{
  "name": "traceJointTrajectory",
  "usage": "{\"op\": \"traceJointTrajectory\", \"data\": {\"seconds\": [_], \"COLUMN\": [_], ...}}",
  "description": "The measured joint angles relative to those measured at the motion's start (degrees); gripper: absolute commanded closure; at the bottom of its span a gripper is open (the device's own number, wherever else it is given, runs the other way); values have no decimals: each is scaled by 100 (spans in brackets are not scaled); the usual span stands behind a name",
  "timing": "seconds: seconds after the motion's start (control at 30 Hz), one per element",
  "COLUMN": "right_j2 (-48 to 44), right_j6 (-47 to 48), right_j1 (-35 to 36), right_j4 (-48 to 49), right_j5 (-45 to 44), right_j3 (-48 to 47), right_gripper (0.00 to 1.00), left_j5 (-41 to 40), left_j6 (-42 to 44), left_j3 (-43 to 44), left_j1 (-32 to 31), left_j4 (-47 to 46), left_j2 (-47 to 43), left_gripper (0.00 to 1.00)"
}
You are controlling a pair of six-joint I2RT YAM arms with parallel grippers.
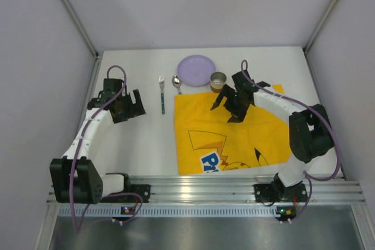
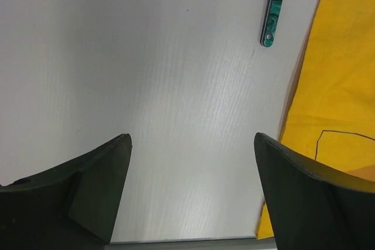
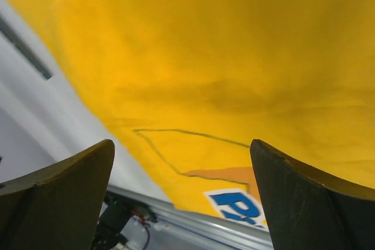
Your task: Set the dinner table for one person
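The dinner table (image 1: 146, 144) is the wide white top that fills the floor of the walled cell, running from the rail with the arm bases out to the far wall. On its right half lies a yellow placemat (image 1: 234, 133) with a printed cartoon design and blue lettering near its front edge. Beyond the mat's far edge sits a pale purple plate (image 1: 197, 69), directly on the white surface. Just to its right stands a small gold-coloured cup (image 1: 218, 80), upright at the mat's far border; whether it touches the cloth cannot be told. Left of the plate lies a spoon (image 1: 176, 84). Left of that, apart from it, lies a fork (image 1: 162, 95) with a green handle, tines pointing away. The right gripper (image 3: 181, 144) hangs over the far part of the placemat, near the cup, its jaws spread wide with only yellow cloth showing between them. The left gripper (image 2: 192, 137) hovers above bare table left of the fork, jaws also wide apart and empty, the mat's edge just beside one finger in its wrist view.
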State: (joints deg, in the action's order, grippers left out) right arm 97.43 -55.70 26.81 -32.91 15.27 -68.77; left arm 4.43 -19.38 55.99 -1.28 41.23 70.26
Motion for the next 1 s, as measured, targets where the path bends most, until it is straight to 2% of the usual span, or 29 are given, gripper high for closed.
{"op": "traceJointTrajectory", "data": {"seconds": [0.17, 0.37, 0.57, 0.77, 0.8, 0.83, 0.9, 0.93, 1.0], "right_j2": [-61, -184, -415, -557, -557, -557, -562, -562, -562], "right_j6": [529, 804, 968, 1049, 1058, 1067, 1088, 1106, 1143], "right_j1": [-492, -442, -442, -442, -442, -442, -442, -442, -442], "right_j4": [-245, -369, -426, -466, -485, -503, -527, -540, -575], "right_j5": [-535, -671, -715, -728, -730, -728, -728, -728, -728], "right_j3": [588, 883, 927, 1106, 1132, 1147, 1169, 1169, 1172], "right_gripper": [0, 0, 0, 0, 0, 0, 0, 0, 0], "left_j5": [-42, -249, -444, -573, -599, -636, -780, -798, -953], "left_j6": [-22, -37, -37, -52, -63, -74, -79, -81, -94], "left_j3": [271, 1016, 1834, 2673, 2820, 2924, 3150, 3246, 3449], "left_j1": [-308, -822, -1034, -1154, -1185, -1213, -1279, -1307, -1370], "left_j4": [-256, -599, -791, -892, -887, -898, -831, -841, -809], "left_j2": [850, 2356, 3390, 4286, 4465, 4603, 4852, 4911, 5071], "left_gripper": [10, 12, 14, 22, 25, 36, 44, 57, 69]}}
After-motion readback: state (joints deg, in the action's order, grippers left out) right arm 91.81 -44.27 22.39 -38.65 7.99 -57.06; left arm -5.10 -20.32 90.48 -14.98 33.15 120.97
